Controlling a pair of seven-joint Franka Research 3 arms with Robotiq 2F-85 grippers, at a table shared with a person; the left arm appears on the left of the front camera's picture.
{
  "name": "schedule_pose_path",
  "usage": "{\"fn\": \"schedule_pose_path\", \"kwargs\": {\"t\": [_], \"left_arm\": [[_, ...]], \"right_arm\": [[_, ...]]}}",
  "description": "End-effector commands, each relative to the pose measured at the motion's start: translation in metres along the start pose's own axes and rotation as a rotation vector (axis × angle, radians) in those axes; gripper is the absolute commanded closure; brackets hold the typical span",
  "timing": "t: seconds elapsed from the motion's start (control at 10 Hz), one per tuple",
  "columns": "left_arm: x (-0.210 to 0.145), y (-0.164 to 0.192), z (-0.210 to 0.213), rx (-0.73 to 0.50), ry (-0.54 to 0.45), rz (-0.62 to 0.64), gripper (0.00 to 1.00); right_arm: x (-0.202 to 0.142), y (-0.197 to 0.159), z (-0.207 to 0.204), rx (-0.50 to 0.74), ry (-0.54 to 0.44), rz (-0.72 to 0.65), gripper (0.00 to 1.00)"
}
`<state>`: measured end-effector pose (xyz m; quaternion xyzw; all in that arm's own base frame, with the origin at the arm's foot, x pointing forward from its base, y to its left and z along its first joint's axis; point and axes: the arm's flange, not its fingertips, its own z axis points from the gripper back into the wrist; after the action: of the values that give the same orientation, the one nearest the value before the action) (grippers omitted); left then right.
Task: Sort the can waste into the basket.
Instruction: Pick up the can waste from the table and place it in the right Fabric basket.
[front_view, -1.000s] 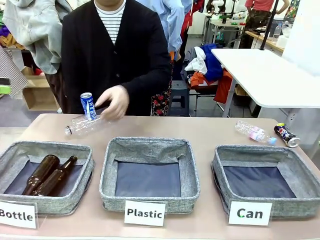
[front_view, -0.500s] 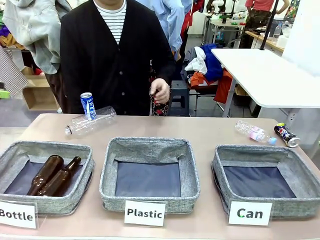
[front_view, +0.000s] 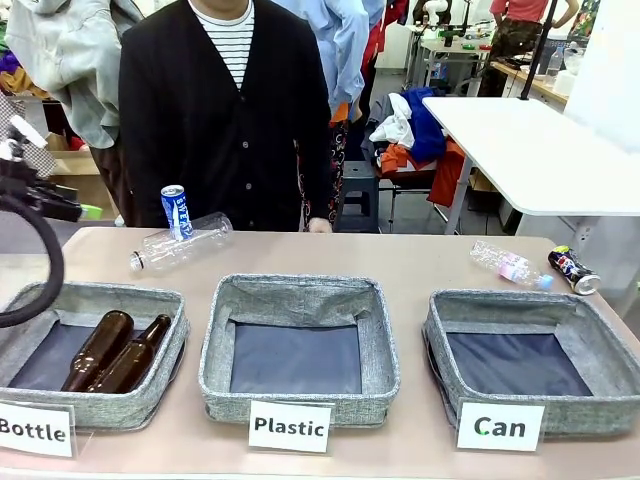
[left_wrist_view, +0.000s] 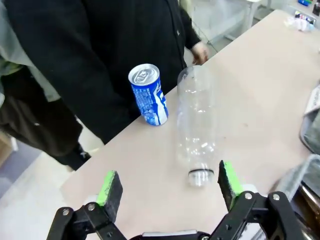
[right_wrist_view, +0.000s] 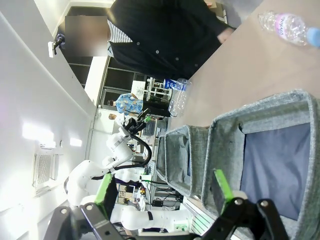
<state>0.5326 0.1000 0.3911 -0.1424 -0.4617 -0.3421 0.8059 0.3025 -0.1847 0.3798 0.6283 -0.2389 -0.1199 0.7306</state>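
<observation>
Blue-and-white can (front_view: 177, 211) upright beside clear bottle (front_view: 185, 245)

Behind the beige tabletop (front_view: 400, 258), a white table (front_view: 540, 150) fills the upper right of the front view, with a heap of bright clothes (front_view: 415, 130) beside it. At middle left an open cardboard box (front_view: 75, 190) sits on the grey floor (front_view: 25, 235), with garments (front_view: 60, 55) hanging above it.

Blue can (left_wrist_view: 148, 94): glossy printed metal, bare silvery top. Black can (front_view: 573, 269): glossy. Bottle (left_wrist_view: 196, 125): clear smooth plastic. Basket (front_view: 505, 301): coarse grey woven cloth, smooth dark lining. Brown bottles (front_view: 100, 350): glossy glass. Bench (front_view: 400, 262): smooth, matt.
</observation>
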Motion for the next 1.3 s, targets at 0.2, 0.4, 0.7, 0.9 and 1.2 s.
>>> {"fn": "schedule_pose_path", "kwargs": {"t": [0.2,0.4,0.7,0.9,1.2], "left_arm": [[-0.001,0.008,-0.065,0.009,-0.041,0.008,0.0],[-0.002,0.005,-0.09,0.011,-0.061,-0.007,0.0],[0.004,0.005,-0.118,0.016,-0.048,-0.01,0.0],[0.004,0.002,-0.109,-0.023,-0.049,-0.009,0.0],[0.006,-0.001,-0.121,0.003,-0.034,0.012,0.0]], "right_arm": [[0.0,0.001,-0.002,0.011,-0.007,0.017,0.0],[0.0,0.001,-0.002,0.011,-0.007,0.017,0.0],[0.0,0.001,-0.002,0.011,-0.007,0.017,0.0],[0.0,0.001,-0.002,0.011,-0.007,0.017,0.0],[0.0,0.001,-0.002,0.011,-0.007,0.017,0.0]]}}
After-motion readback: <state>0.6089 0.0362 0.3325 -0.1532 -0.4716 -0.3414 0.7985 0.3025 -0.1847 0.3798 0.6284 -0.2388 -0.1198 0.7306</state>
